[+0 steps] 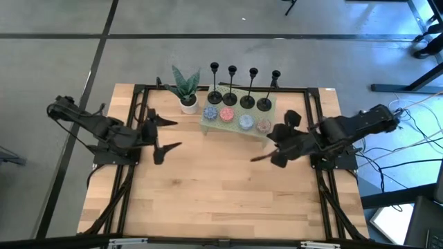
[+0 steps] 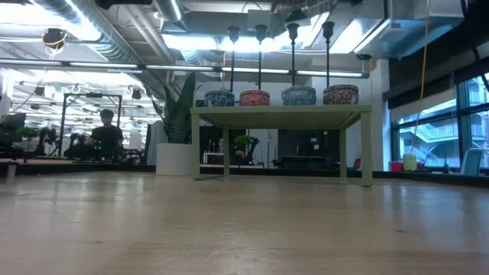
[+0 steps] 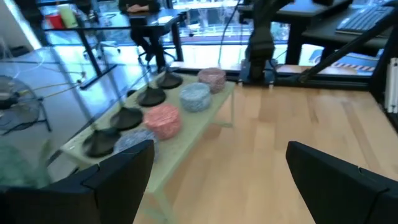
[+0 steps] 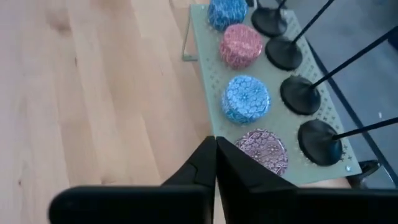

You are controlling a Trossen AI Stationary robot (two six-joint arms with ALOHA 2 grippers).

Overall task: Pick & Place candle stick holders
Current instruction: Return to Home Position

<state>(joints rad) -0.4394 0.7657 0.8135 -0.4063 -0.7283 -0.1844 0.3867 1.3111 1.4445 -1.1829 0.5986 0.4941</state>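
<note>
Four black candle stick holders (image 1: 230,86) stand in a row on their disc bases along the far edge of a small green perforated stand (image 1: 274,105). They also show in the low view (image 2: 293,53), the left wrist view (image 3: 127,118) and the right wrist view (image 4: 300,94). My left gripper (image 1: 172,135) is open and empty to the left of the stand, above the table; its fingers show wide apart in its wrist view (image 3: 217,180). My right gripper (image 1: 271,137) is shut and empty just off the stand's right end (image 4: 214,146).
Several round speckled blue, pink and purple pieces (image 1: 246,122) sit along the stand's near edge, in front of the holders. A potted plant (image 1: 185,86) stands left of the stand. Black frame rails (image 1: 138,111) run along the table's sides. Bare wood (image 1: 214,187) lies toward the near edge.
</note>
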